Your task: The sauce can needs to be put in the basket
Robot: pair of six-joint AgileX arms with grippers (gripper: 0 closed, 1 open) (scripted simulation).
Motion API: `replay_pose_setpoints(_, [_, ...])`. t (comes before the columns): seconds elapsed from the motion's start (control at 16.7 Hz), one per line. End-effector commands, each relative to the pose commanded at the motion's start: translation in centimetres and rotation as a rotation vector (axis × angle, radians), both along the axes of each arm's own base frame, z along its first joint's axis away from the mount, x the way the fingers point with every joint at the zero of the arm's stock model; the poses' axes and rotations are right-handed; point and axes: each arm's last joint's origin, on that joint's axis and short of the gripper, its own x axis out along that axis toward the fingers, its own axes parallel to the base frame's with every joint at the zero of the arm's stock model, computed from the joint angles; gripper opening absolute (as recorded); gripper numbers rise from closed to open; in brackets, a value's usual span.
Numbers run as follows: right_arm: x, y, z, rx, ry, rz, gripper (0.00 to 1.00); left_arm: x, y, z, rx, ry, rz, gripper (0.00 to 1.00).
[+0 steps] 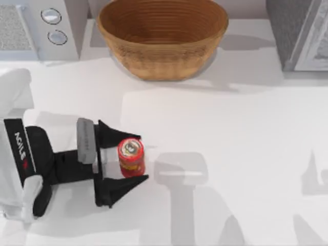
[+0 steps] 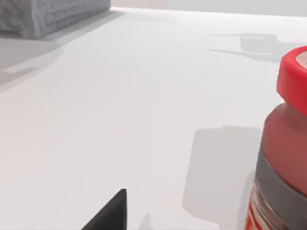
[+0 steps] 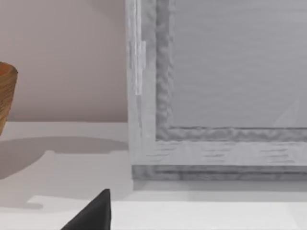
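Note:
The sauce can (image 1: pixel 131 157) stands upright on the white table, left of centre; it is red, with a yellow-marked label. My left gripper (image 1: pixel 143 157) is open, and its two black fingers reach past the can on either side without touching it. The left wrist view shows the can (image 2: pixel 283 143) close up and one black fingertip (image 2: pixel 111 214). The tan woven basket (image 1: pixel 163 65) sits at the back centre, well away from the can. A dark part of my right gripper (image 3: pixel 95 213) shows in the right wrist view, along with the basket's edge (image 3: pixel 6 96).
A white appliance with two round knobs (image 1: pixel 41 28) stands at the back left. A grey appliance (image 1: pixel 300 33) stands at the back right and fills much of the right wrist view (image 3: pixel 216 96). Open table lies between the can and the basket.

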Motion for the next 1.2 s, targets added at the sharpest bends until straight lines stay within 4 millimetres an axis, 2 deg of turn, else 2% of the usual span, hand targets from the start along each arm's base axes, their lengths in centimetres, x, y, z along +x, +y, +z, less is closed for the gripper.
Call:
replay_pose_setpoints(0.24, [0.0,0.0,0.0,0.0,0.0,0.0,1.0,-0.01,-0.15,-0.01,0.0,0.0,0.0,1.0])
replay_pose_setpoints(1.02, [0.0,0.0,0.0,0.0,0.0,0.0,1.0,-0.01,-0.15,-0.01,0.0,0.0,0.0,0.02])
replay_pose_setpoints(1.2, [0.0,0.0,0.0,0.0,0.0,0.0,1.0,-0.01,-0.15,-0.01,0.0,0.0,0.0,0.0])
